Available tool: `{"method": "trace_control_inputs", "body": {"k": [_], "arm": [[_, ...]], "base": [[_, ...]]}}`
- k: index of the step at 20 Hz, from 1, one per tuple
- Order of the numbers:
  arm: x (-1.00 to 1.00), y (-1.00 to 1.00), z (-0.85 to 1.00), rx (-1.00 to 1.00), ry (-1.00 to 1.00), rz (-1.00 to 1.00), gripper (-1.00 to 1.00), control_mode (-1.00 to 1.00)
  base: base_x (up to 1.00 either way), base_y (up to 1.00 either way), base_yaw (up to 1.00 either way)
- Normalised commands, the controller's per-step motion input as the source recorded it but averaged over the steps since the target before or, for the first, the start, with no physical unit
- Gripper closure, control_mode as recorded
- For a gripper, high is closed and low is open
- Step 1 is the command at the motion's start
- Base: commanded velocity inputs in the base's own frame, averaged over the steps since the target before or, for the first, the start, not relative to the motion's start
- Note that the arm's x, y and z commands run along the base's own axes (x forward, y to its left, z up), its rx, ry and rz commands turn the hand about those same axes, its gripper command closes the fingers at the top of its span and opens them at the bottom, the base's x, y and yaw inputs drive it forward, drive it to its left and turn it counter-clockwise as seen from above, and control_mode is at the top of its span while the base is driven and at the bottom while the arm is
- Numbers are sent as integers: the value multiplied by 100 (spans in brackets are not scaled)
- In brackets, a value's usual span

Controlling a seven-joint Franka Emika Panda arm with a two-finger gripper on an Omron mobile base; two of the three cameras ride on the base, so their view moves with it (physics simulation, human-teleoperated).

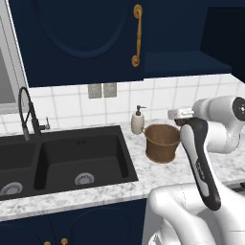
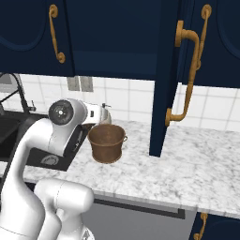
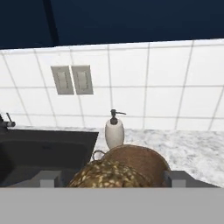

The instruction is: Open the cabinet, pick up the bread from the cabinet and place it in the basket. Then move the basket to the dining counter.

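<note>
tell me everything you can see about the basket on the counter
The basket is brown and bucket-shaped, narrowing toward its base, with a rolled rim and a small loop on the side. It looks woven. It stands upright on the marble counter, to the right of the black sink, with the white soap dispenser just behind it. In the hand view a speckled golden-brown bread roll sits between the pincer's fingertips, in front of the basket.
</note>
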Motion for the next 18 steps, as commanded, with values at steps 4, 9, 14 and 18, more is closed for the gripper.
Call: {"method": "trace_control_inputs", "body": {"k": [4, 9, 14, 18], "arm": [[34, 0, -58, 0, 17, 0, 100, -100], [56, 0, -35, 0, 18, 0, 100, -100], [53, -7, -22, 0, 11, 0, 100, -100], [53, -11, -29, 0, 5, 0, 100, -100]], "base": [[0, 0, 0], [0, 0, 0], [0, 0, 0], [0, 0, 0]]}}
